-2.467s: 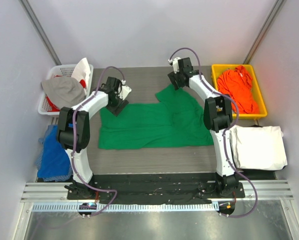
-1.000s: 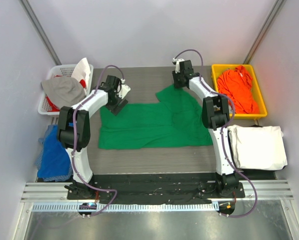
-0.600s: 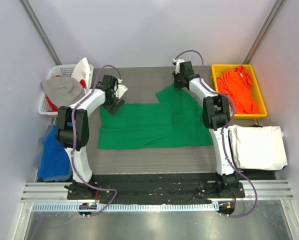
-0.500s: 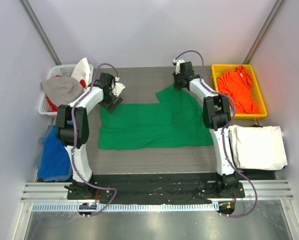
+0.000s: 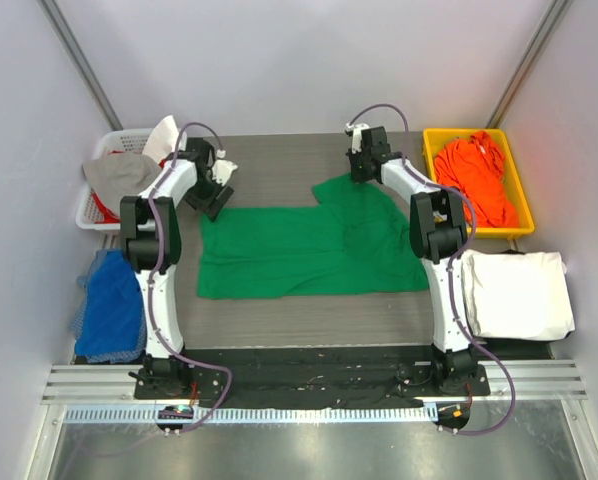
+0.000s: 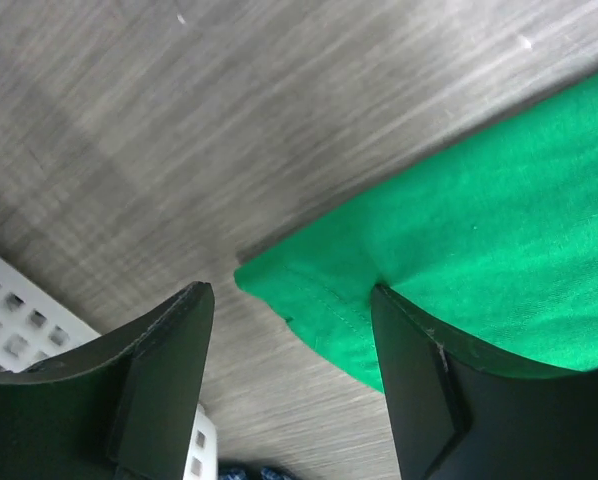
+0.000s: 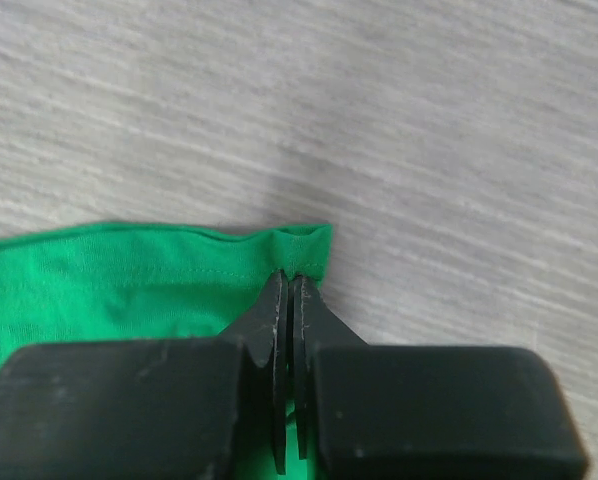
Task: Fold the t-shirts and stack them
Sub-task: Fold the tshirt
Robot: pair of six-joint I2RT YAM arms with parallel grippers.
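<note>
Leftmost, a white basket (image 5: pixel 129 133) is holding a grey cloth (image 5: pixel 127 180) with white and red pieces around it, and a blue cloth (image 5: pixel 109 305) is lying just in front of it. Mid-table, the green shirt (image 5: pixel 309 245) is lying spread on the table (image 5: pixel 279 165). At far right a yellow bin (image 5: pixel 520 205) is holding the orange shirt (image 5: pixel 474 175) in a crumpled heap, and the white shirt (image 5: pixel 514 292) is sitting folded nearer the arm bases.

The overhead view is taking in all of this and is also showing the jaws. The left wrist view is showing the left gripper (image 6: pixel 289 385) standing wide, with the green shirt's left corner lying between its fingers and a bit of basket at the edge. The right wrist view is showing the right gripper (image 7: pixel 288 300) pinching the green shirt's hem at a far corner, jaws pressed together.
</note>
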